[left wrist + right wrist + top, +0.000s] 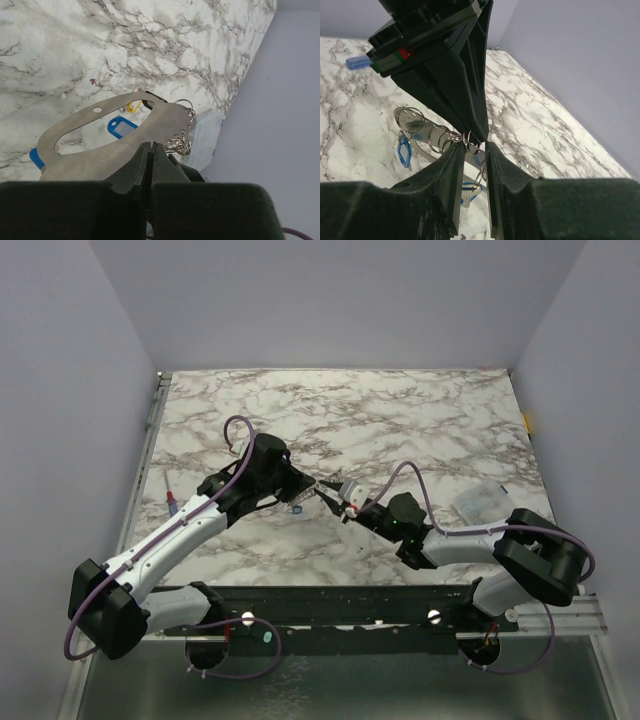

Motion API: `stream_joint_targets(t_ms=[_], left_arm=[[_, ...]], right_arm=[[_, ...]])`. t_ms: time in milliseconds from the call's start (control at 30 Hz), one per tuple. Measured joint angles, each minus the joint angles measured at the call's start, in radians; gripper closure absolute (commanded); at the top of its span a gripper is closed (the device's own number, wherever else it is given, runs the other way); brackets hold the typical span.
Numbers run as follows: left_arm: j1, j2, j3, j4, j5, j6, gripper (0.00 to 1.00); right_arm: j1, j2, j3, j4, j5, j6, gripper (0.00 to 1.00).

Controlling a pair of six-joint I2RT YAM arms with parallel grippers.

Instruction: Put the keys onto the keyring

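My left gripper point(151, 146) is shut on the edge of a flat steel plate point(100, 150) that carries several split keyrings point(180, 142). A blue tag point(121, 127) and a yellow tag point(134, 106) show past the plate. In the right wrist view the plate point(420, 132) stands under the left gripper's black fingers point(445, 75). My right gripper point(475, 147) sits at the plate's ring end, jaws a narrow gap apart. One keyring point(471, 142) lies in that gap. A blue-headed key point(470, 192) hangs on a ring below. Both grippers meet mid-table point(325, 498).
A thin red-and-blue stick point(172, 502) lies near the table's left edge. A clear plastic box point(480, 502) stands at the right, above the right arm. Another blue tag point(404, 152) hangs under the plate's far end. Grey walls enclose the marble table point(400, 420).
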Motion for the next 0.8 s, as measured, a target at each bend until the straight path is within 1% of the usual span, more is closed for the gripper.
stream_joint_targets(t_ms=[433,800], left_arm=[[0.002,0.000,0.000,0.003,0.001,-0.002,1.00],[0.011,0.000,0.000,0.017,0.000,-0.017,1.00]], right_arm=[[0.000,0.029,0.035,-0.028,0.019,-0.069,0.70],[0.004,0.053,0.055,-0.028,0.051,-0.135,0.81]])
